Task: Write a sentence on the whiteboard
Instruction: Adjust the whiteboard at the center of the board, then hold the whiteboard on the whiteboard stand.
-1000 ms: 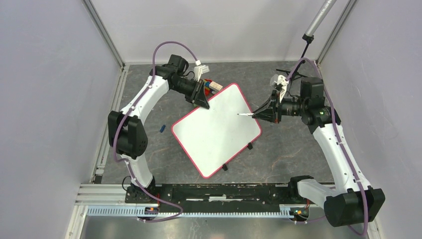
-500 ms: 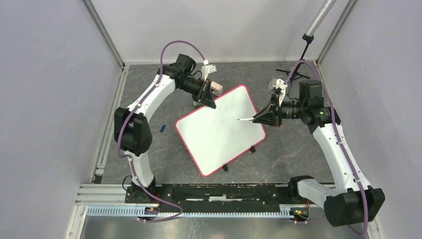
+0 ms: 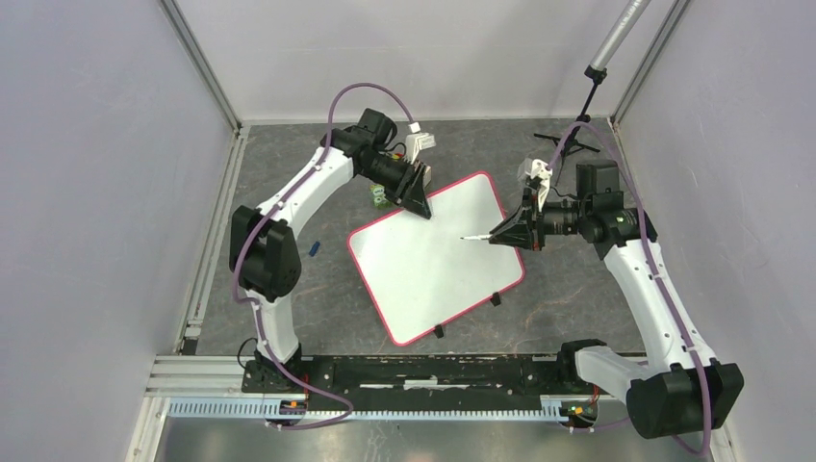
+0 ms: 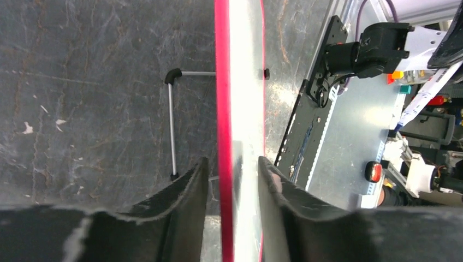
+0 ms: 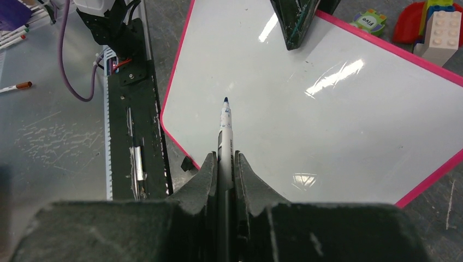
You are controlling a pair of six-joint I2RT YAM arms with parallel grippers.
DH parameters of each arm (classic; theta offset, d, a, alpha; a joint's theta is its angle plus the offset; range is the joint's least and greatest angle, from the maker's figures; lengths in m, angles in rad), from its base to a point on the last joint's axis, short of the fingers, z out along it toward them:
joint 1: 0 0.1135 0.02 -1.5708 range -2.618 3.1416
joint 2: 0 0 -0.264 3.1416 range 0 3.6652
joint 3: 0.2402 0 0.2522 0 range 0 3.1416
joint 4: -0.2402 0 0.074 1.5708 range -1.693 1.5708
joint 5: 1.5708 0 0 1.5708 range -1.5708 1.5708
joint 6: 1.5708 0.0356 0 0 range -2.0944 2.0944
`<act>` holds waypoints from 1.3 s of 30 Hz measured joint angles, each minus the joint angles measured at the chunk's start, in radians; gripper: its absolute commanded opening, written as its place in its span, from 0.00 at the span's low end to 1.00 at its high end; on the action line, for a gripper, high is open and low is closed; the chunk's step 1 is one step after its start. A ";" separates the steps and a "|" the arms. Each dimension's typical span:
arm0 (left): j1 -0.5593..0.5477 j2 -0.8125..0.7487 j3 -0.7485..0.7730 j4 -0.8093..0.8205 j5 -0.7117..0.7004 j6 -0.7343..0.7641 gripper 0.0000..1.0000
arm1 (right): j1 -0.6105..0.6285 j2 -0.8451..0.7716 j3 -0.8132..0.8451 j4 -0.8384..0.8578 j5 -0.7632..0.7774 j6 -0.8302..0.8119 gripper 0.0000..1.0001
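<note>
The whiteboard (image 3: 438,265) lies tilted on the dark table, pink-red rim all round, its face blank; no sentence shows on it. My left gripper (image 3: 420,205) is open and straddles the middle of the board's far edge. In the left wrist view the board's edge (image 4: 240,82) runs between the fingers (image 4: 185,196) with a small gap on each side. My right gripper (image 3: 497,236) is shut on a white marker (image 5: 226,120) with a blue tip. The tip hovers over the board's right-hand part (image 5: 306,125); it does not touch the board.
Toy blocks lie behind the middle of the board's far edge: a white brick (image 5: 441,35), a red piece (image 5: 409,22) and a green one (image 3: 381,195). A small blue cap (image 3: 315,248) lies left of the board. A black stand (image 3: 568,144) is at back right. A wire leg (image 4: 171,125) shows under the board.
My left arm swung to the right and the board slid and turned with it. The left jaws loosened off the board's edge. My right gripper drifted slightly nearer with the marker.
</note>
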 measured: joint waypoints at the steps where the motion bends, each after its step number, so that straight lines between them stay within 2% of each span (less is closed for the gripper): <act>1: -0.003 0.000 0.000 -0.005 -0.010 0.000 0.63 | 0.000 -0.001 -0.005 0.000 0.001 0.000 0.00; 6: 0.005 -0.020 -0.001 -0.034 -0.046 -0.002 0.96 | 0.026 -0.008 -0.027 0.004 0.033 0.002 0.00; 7: 0.017 -0.032 -0.003 -0.037 -0.048 -0.002 1.00 | 0.037 -0.011 -0.029 0.005 0.039 0.005 0.00; 11: 0.102 -0.137 -0.047 -0.046 -0.050 -0.002 1.00 | 0.099 -0.038 -0.048 0.039 0.090 0.025 0.00; 12: 0.153 -0.168 -0.063 -0.046 -0.050 -0.002 1.00 | 0.112 -0.041 -0.048 0.047 0.101 0.029 0.00; 16: 0.298 -0.344 -0.184 -0.034 -0.048 -0.002 1.00 | 0.171 -0.037 -0.048 0.088 0.150 0.046 0.00; 20: 0.377 -0.496 -0.315 -0.018 -0.048 -0.006 1.00 | 0.229 -0.006 -0.047 0.127 0.195 0.068 0.00; 24: 0.393 -0.600 -0.421 -0.020 -0.068 -0.019 1.00 | 0.300 0.040 -0.027 0.157 0.252 0.084 0.00; 32: 0.393 -0.643 -0.506 -0.027 -0.109 -0.019 1.00 | 0.496 0.066 -0.003 0.260 0.401 0.115 0.00; 39: 0.405 -0.698 -0.575 0.026 -0.106 -0.097 1.00 | 0.565 0.046 -0.068 0.346 0.462 0.147 0.00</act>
